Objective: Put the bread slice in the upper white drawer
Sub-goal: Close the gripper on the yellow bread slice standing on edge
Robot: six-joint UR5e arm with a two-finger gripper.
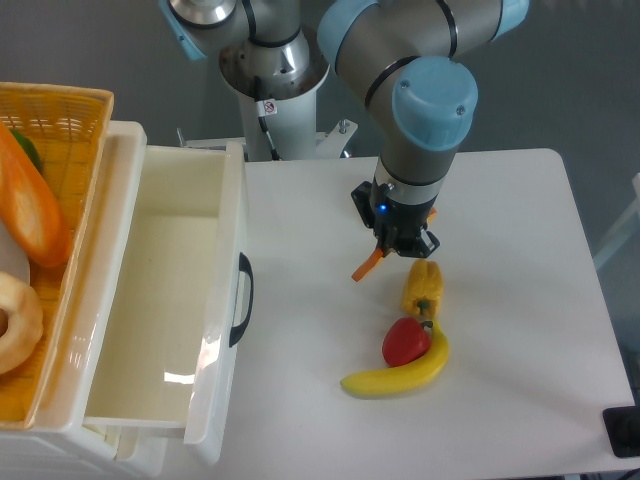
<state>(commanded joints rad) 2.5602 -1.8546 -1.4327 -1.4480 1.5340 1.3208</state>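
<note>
My gripper (pixel 392 246) points down over the middle of the table. It is shut on the bread slice (pixel 367 266), which shows only edge-on as a thin orange-brown strip slanting down to the left from the fingers, well above the tabletop. The upper white drawer (pixel 222 250) stands pulled open at the left, empty inside, with its curved black handle (pixel 241 299) facing the table. The gripper is to the right of the drawer's front, well apart from it.
A yellow pepper (pixel 422 287), a red fruit (pixel 405 342) and a banana (pixel 400 372) lie just below the gripper. A woven yellow basket (pixel 70 120) at far left holds a long orange loaf (pixel 30 210) and a round bun (pixel 15 325). A smaller white drawer (pixel 120 440) sits beneath.
</note>
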